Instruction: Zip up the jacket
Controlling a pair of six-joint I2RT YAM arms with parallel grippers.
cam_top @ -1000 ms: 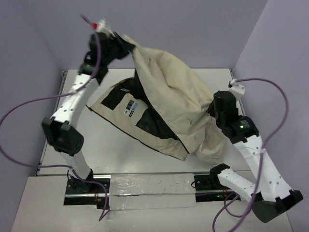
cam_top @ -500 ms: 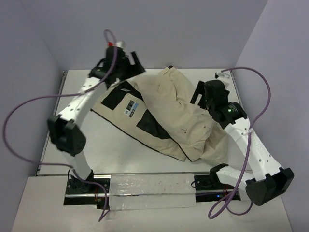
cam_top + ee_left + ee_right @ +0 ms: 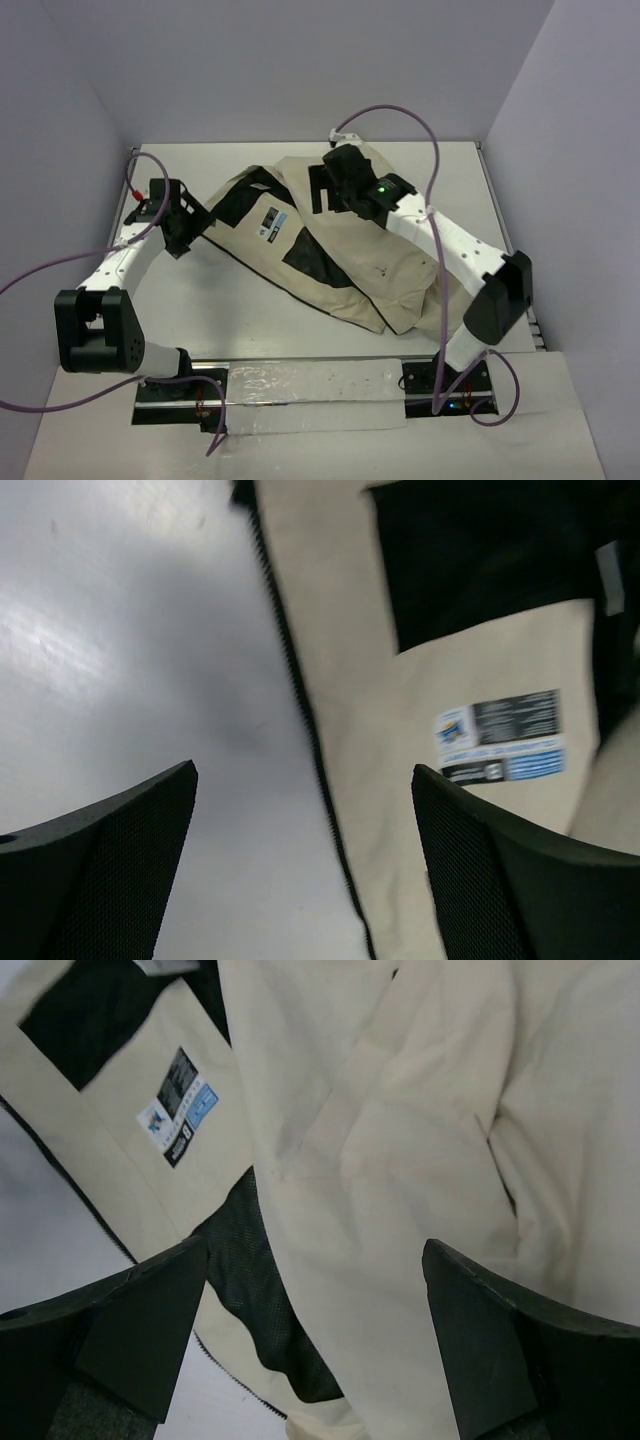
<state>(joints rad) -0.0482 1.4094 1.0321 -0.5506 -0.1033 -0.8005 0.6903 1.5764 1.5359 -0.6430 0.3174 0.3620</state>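
Note:
The jacket (image 3: 390, 250) lies in a crumpled heap on the table, cream outside with black lining and a printed label (image 3: 272, 222) showing. Its dark zipper edge (image 3: 270, 280) runs along the lower left side. My left gripper (image 3: 198, 220) hovers open at the jacket's left edge. In the left wrist view the zipper edge (image 3: 300, 710) passes between its spread fingers (image 3: 120, 860), which hold nothing (image 3: 303, 772). My right gripper (image 3: 320, 190) hangs open over the jacket's upper middle. The right wrist view looks down on cream fabric (image 3: 400, 1160) and black lining (image 3: 250, 1290), with that gripper (image 3: 315, 1248) empty.
The white table (image 3: 230, 310) is bounded by lavender walls on the left, back and right. Purple cables (image 3: 400, 115) loop from both arms. A silvery strip (image 3: 310, 385) lies along the near edge between the arm bases.
Both grippers opened and let go of the jacket, whose raised part dropped onto the table. The left arm swung down to the jacket's left edge; the right arm moved sideways over its middle.

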